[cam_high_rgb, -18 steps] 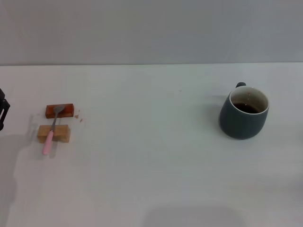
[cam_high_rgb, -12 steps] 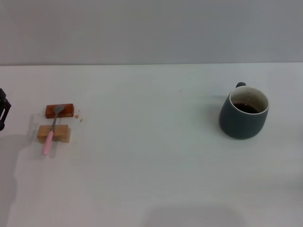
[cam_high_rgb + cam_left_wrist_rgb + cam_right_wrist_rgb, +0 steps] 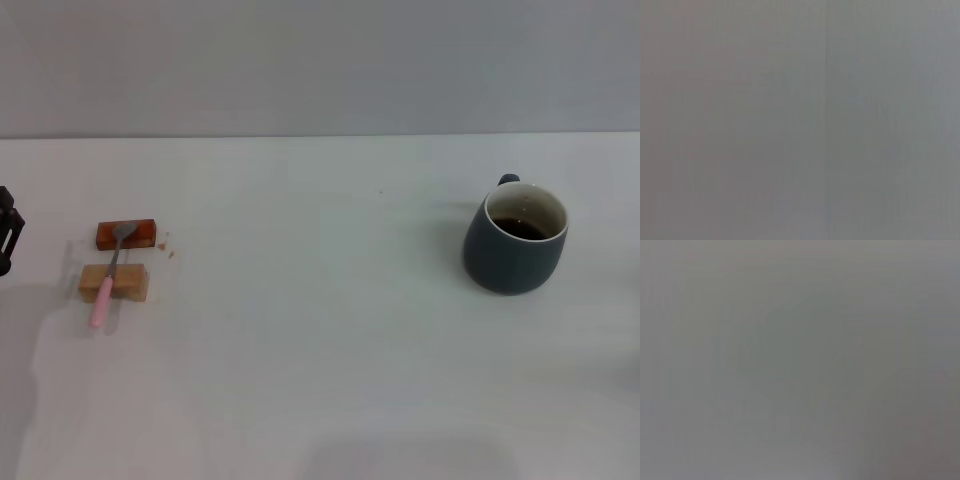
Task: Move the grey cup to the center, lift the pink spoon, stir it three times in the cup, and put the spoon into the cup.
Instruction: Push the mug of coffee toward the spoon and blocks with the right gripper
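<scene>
grey cup (image 3: 514, 248) far right, full of dark liquid: likely heavy, glazed, slippery, best gripped by the body. pink spoon (image 3: 107, 278) left, across two wooden blocks (image 3: 114, 282). left gripper (image 3: 6, 232) at edge, opening impossible to tell.

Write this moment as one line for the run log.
cup: right side, untouched | spoon: across two blocks, left | left gripper: at left edge | right gripper: not in view
</scene>
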